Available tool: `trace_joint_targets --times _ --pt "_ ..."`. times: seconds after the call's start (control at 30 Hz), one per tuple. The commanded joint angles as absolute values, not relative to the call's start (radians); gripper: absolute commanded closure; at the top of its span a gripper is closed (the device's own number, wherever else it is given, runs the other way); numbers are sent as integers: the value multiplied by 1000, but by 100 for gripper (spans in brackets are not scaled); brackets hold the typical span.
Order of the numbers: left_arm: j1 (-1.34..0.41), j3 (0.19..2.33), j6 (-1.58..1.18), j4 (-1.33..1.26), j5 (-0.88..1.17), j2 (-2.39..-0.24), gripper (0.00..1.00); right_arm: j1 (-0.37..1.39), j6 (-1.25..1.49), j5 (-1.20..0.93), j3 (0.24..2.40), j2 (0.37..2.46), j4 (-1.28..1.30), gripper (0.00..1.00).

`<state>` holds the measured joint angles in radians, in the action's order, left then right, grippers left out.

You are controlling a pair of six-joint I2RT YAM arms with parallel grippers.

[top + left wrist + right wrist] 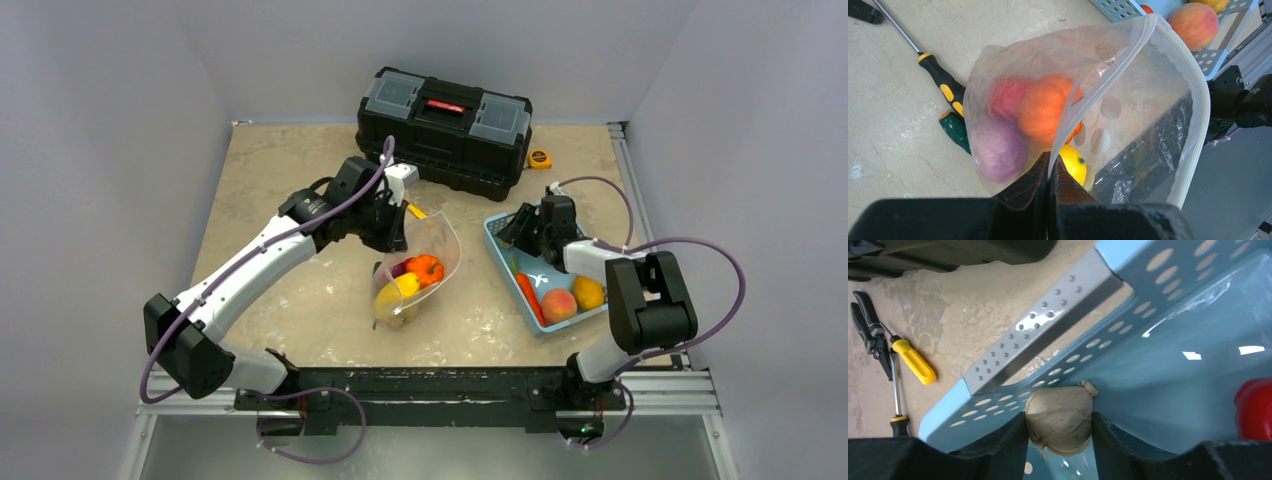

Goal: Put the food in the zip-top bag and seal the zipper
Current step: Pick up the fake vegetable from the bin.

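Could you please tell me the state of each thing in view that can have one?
bag: open, toy foods inside, held up by the left hand.
zipper: unsealed.
left hand: shut on the bag's rim.
right hand: closing on the garlic.
garlic: being gripped, inside the basket.
toolbox: lid closed.

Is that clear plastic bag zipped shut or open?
Open. The bag gapes wide, its zipper strip curving round an unsealed mouth; the left gripper pinches one edge, with toy fruit inside.
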<state>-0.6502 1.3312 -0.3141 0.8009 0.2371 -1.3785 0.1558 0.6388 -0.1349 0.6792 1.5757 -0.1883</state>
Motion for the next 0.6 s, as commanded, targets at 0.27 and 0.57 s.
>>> trace_joint_targets --times 0.27,0.57 --pt "-644 1373 -314 800 257 -1384 100 152 502 -41 717 1393 -70 80" --pt "-645 1372 -316 797 254 -1384 100 153 485 -101 618 1115 47 82"
